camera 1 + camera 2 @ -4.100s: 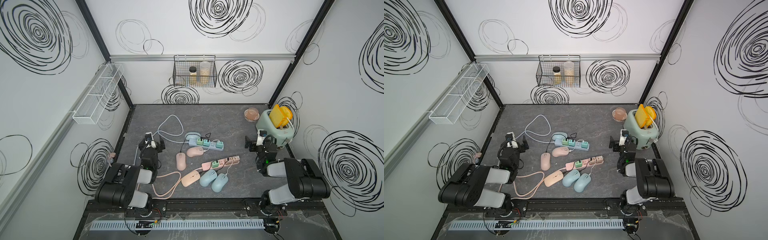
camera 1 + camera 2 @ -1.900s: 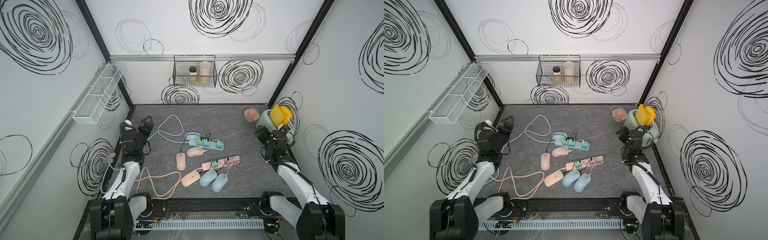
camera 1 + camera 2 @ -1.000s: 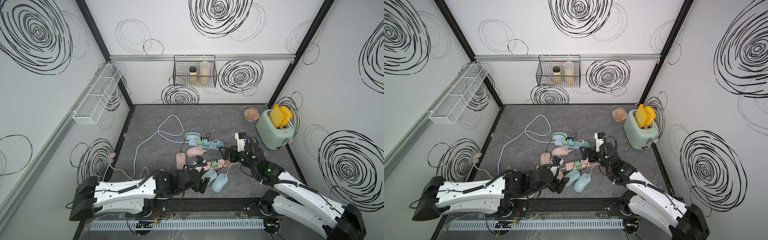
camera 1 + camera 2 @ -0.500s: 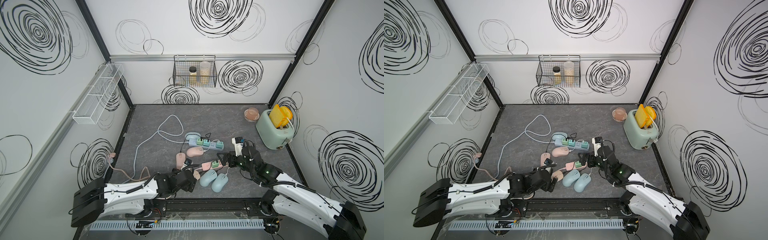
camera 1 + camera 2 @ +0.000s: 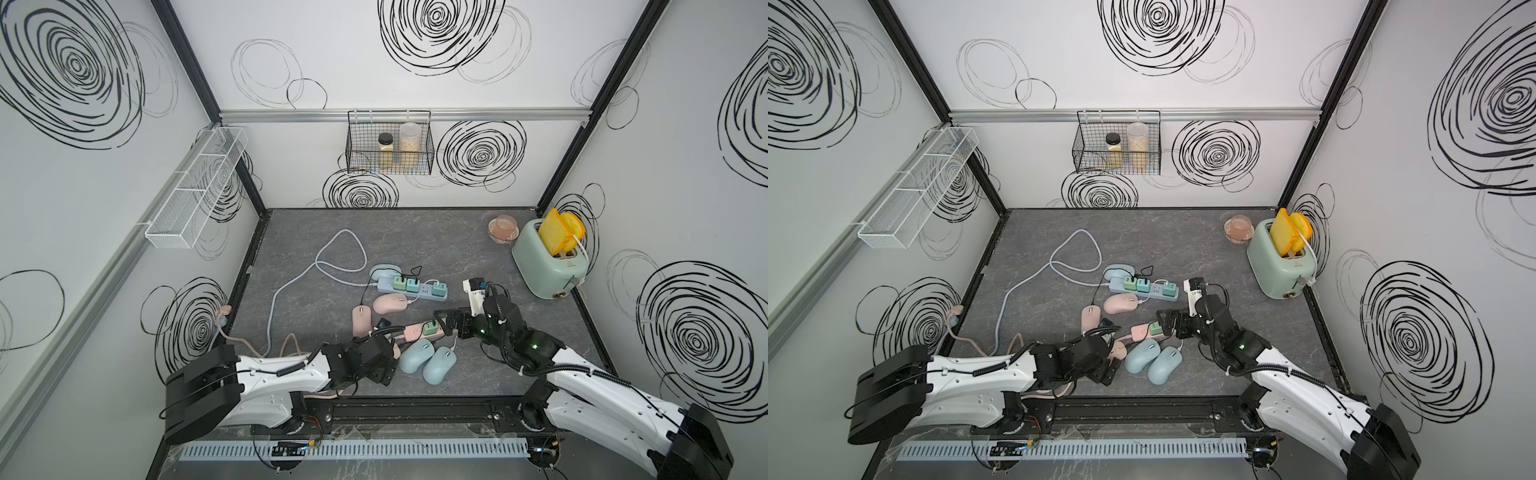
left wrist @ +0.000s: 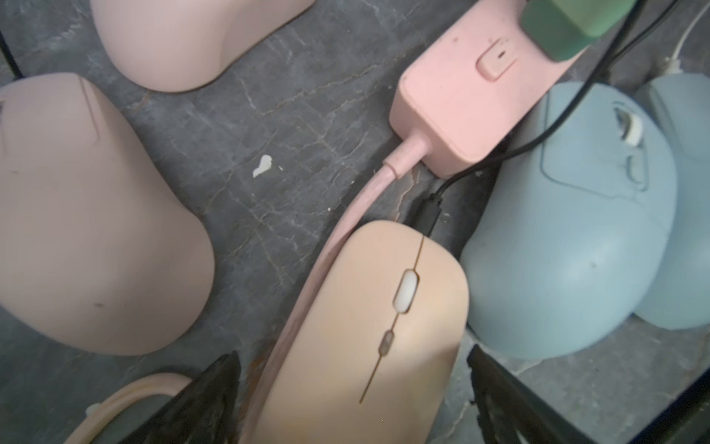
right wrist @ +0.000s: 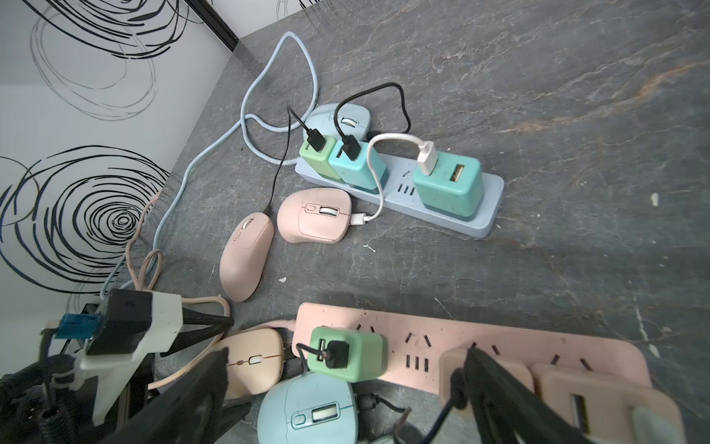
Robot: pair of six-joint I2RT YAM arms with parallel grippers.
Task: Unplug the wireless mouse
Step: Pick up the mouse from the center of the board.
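A peach wireless mouse [image 6: 376, 326] lies at the front of the table, and a black cable plug [image 6: 428, 215] sits in its nose. My left gripper [image 6: 351, 357] is open, with one finger on each side of the mouse's rear. In both top views the left gripper [image 5: 384, 361] covers most of the mouse. The black cable runs to a green charger [image 7: 347, 355] on the pink power strip [image 7: 422, 334]. My right gripper [image 7: 344, 357] hangs open just above that charger [image 5: 431, 329], gripping nothing.
Two light-blue mice [image 5: 415, 355] [image 5: 440, 365] lie right beside the peach one. Two pink mice [image 5: 361, 320] [image 5: 390, 302] and a blue power strip [image 5: 415, 289] with three chargers lie further back. At the back right stand a toaster [image 5: 548, 266] and a cup [image 5: 503, 228].
Both arms have swung in from the table's sides to the cluster of mice. In the last second the left gripper settled over the peach mouse and the right edged toward the pink strip.
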